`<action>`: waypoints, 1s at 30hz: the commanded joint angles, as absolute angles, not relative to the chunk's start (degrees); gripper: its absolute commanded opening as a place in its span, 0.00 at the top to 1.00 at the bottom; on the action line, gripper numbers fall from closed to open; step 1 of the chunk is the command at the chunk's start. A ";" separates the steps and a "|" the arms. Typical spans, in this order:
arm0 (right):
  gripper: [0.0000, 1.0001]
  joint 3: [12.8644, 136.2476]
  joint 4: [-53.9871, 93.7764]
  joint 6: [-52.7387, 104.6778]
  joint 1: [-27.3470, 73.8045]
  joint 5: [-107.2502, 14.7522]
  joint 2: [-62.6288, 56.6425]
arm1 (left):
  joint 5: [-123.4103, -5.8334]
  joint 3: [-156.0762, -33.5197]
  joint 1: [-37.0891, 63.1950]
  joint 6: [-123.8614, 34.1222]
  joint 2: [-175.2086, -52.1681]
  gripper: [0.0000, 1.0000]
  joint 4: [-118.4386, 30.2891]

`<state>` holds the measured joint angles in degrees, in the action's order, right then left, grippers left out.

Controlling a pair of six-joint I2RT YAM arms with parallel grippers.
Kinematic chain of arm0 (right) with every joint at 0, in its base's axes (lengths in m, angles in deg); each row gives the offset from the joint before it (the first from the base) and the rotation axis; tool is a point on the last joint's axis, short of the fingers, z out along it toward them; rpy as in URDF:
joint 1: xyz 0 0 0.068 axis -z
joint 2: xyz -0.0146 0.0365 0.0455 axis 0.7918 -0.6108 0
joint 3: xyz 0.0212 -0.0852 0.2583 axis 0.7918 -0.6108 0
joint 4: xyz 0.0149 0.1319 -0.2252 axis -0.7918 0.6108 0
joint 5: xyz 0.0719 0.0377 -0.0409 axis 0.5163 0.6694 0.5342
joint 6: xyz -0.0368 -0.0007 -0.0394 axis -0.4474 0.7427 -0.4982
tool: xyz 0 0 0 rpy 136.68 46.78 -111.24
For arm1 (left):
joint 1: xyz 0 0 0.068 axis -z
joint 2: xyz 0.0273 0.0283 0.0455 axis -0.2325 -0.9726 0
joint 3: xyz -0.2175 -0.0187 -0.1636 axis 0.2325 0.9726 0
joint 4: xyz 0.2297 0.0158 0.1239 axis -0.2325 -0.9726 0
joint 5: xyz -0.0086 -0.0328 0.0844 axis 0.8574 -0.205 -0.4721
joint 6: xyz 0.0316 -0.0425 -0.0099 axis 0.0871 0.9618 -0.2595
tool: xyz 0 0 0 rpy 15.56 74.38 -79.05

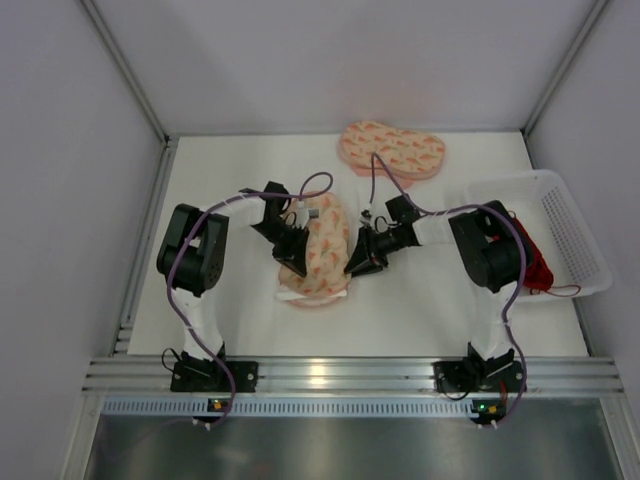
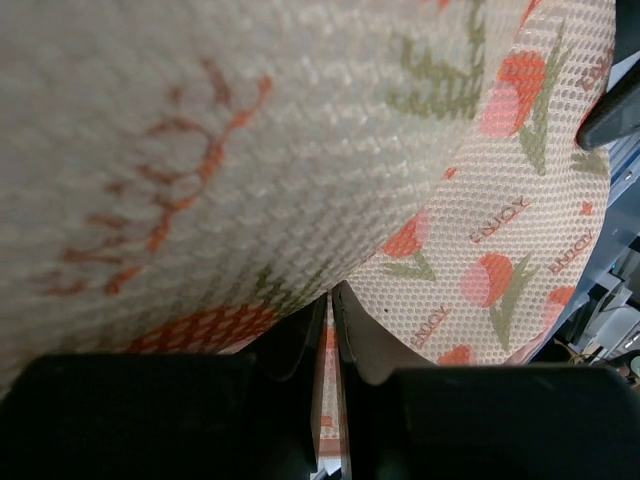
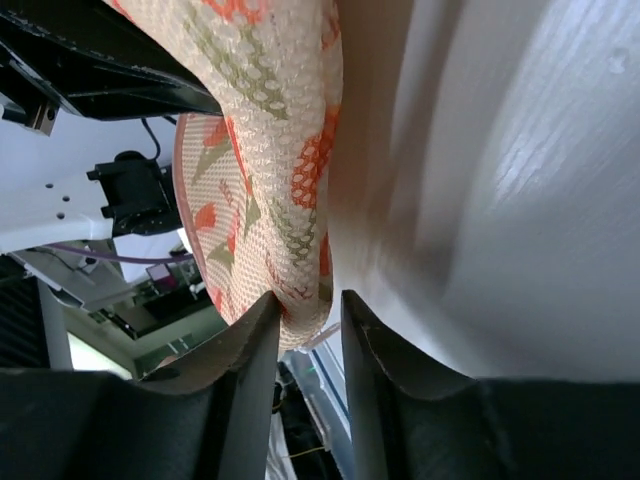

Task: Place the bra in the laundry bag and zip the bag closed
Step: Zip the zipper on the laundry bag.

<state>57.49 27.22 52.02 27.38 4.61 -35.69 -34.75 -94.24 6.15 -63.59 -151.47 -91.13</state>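
Top external view has the laundry bag (image 1: 322, 250) at mid-table between both arms. The left gripper (image 2: 331, 310) pinches its edge tight. The right gripper (image 3: 309, 310) straddles the opposite rim, but I cannot tell whether it clamps. The bra (image 1: 538, 265) lies well apart in the white basket (image 1: 580, 230). Opening the bag seems the step in hand; next, part the rim, then fetch the bra.

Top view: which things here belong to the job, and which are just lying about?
Job:
peach-pink speckled padded zip pouch, in the middle
bright red fabric bra, far right

Lying about:
matching second pouch, at the back
white plastic mesh basket
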 commanded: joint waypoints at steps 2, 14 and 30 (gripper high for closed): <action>0.81 59.13 20.45 55.53 26.61 7.37 -37.66 | -39.31 -92.33 6.24 -64.89 -154.21 0.86 -84.06; 1.00 57.37 21.06 57.74 26.34 6.67 -32.92 | -48.16 -82.86 8.78 -75.77 -123.48 0.42 -77.48; 1.00 57.98 22.02 59.06 25.72 8.42 -33.62 | -71.65 -69.47 37.00 -82.47 -112.54 0.21 -61.65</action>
<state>57.42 22.52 58.44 26.62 6.47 -36.30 -67.76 -68.91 35.92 -81.33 -111.27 -68.42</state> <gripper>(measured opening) 0.014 0.795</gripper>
